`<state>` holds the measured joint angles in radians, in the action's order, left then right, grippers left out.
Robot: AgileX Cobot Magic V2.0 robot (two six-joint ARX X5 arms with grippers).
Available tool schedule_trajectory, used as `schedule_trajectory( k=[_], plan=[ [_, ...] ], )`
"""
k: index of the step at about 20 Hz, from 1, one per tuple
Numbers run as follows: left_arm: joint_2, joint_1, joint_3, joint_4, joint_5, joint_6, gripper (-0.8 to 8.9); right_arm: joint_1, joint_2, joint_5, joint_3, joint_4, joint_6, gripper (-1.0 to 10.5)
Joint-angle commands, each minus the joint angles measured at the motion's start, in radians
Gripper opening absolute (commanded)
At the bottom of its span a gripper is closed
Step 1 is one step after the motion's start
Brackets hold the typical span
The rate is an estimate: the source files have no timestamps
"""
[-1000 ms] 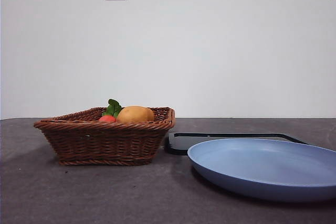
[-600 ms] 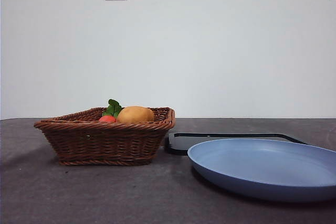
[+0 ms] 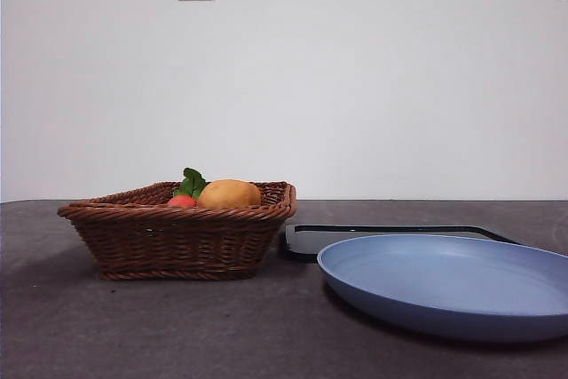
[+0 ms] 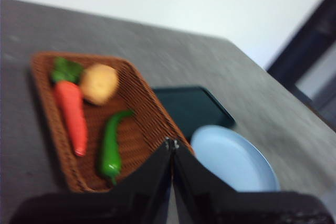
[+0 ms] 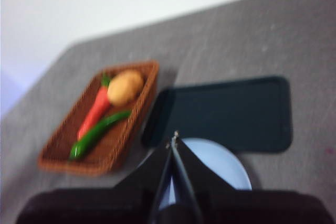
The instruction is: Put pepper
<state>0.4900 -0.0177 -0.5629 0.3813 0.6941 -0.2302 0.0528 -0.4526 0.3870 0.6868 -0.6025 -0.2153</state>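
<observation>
Sitting on the grey table (image 3: pixel 177 335), the wicker basket (image 3: pixel 177 237) has the blue plate (image 3: pixel 444 286) and black tray (image 3: pixel 306 239) beside it. Inside the basket, the pepper (image 4: pixel 111 148) lies between carrot (image 4: pixel 71 116) and basket wall. Both the left gripper (image 4: pixel 171 153) and right gripper (image 5: pixel 173 145) hang above, jaws closed, empty.

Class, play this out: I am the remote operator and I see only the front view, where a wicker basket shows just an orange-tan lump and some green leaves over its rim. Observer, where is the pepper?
Observer: The pepper lies flat inside the basket, below the rim, so the basket's wall hides it from you.
Operator: What lies next to it?
Observer: A carrot lies alongside it; your leaves are the carrot's top. The round potato sits at the leafy end.
Operator: Is either arm at work?
Observer: No. The left gripper and right gripper both hang above the table, shut and holding nothing.
</observation>
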Motion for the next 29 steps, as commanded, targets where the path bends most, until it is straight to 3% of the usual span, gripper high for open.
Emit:
schedule_trajectory(
  k=[1, 9, 14, 17, 18, 20, 29],
  plan=[
    [0.047, -0.003, -0.074, 0.064, 0.047, 0.118, 0.07, 0.006, -0.071, 0.008, 0.11, -0.134, 0.164, 0.0],
    [0.144, -0.001, -0.231, 0.32, 0.065, 0.27, 0.06, 0.016, -0.245, 0.006, 0.304, -0.434, 0.346, 0.0],
    [0.145, -0.001, -0.237, 0.328, 0.066, 0.268, 0.32, 0.016, -0.264, 0.006, 0.306, -0.442, 0.344, 0.3],
    [0.145, -0.001, -0.237, 0.327, 0.065, 0.267, 3.05, 0.016, -0.268, 0.005, 0.306, -0.442, 0.331, 2.1],
    [0.145, -0.001, -0.237, 0.328, 0.065, 0.267, 3.4, 0.016, -0.271, 0.005, 0.306, -0.442, 0.322, 2.8],
    [0.145, -0.001, -0.237, 0.328, 0.065, 0.267, 3.39, 0.016, -0.283, 0.005, 0.306, -0.443, 0.309, 3.3],
    [0.145, -0.001, -0.237, 0.327, 0.065, 0.267, 3.38, 0.016, -0.444, -0.02, 0.306, -0.444, 0.298, 3.2]
  ],
)
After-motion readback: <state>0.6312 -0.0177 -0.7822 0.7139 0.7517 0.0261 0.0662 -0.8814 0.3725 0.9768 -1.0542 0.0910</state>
